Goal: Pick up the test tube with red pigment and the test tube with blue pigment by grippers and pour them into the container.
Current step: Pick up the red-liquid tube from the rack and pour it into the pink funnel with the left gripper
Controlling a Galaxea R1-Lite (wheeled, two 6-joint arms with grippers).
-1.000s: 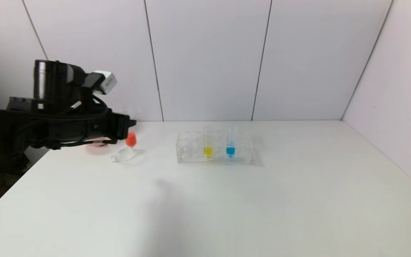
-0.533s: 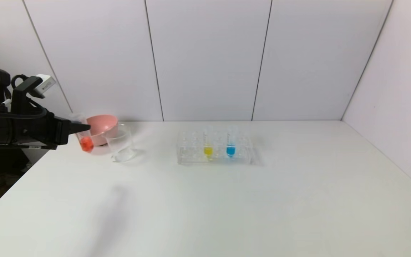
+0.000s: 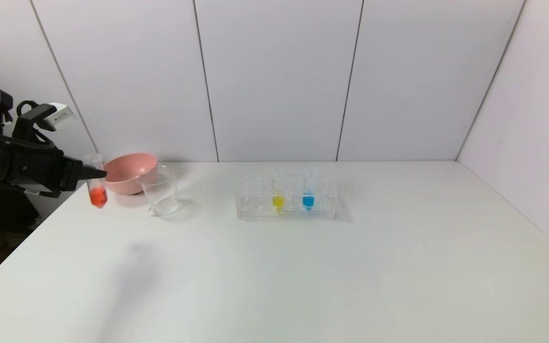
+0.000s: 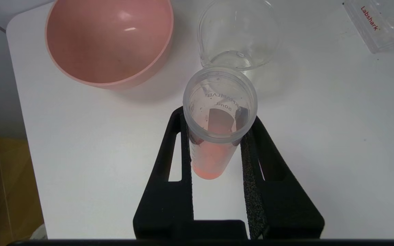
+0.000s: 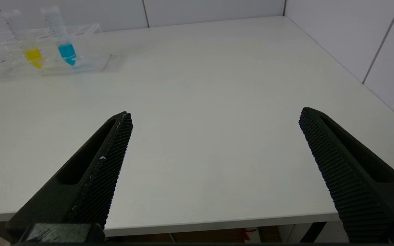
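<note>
My left gripper [image 3: 94, 172] is shut on the test tube with red pigment [image 3: 97, 190], which hangs upright above the table's far left, left of the container [image 3: 161, 190]. In the left wrist view both fingers of that gripper [image 4: 217, 119] press the open-topped tube [image 4: 210, 164], with orange-red liquid in its tip. The container [image 4: 238, 34] is a clear glass beaker and looks empty. The test tube with blue pigment [image 3: 308, 197] stands in the clear rack [image 3: 255, 209]. My right gripper [image 5: 214, 118] is open over the table's near edge, holding nothing, with the blue tube [image 5: 65, 48] far off.
A pink bowl [image 3: 129, 171] sits just behind and left of the beaker, close to the held tube, and shows in the left wrist view too [image 4: 108, 41]. A yellow tube [image 3: 278, 200] stands in the rack beside the blue one. The table's left edge lies under my left arm.
My left gripper has carried the red tube leftward, from over the beaker to left of it and the bowl. The tube now hangs upright. The right arm has not moved.
</note>
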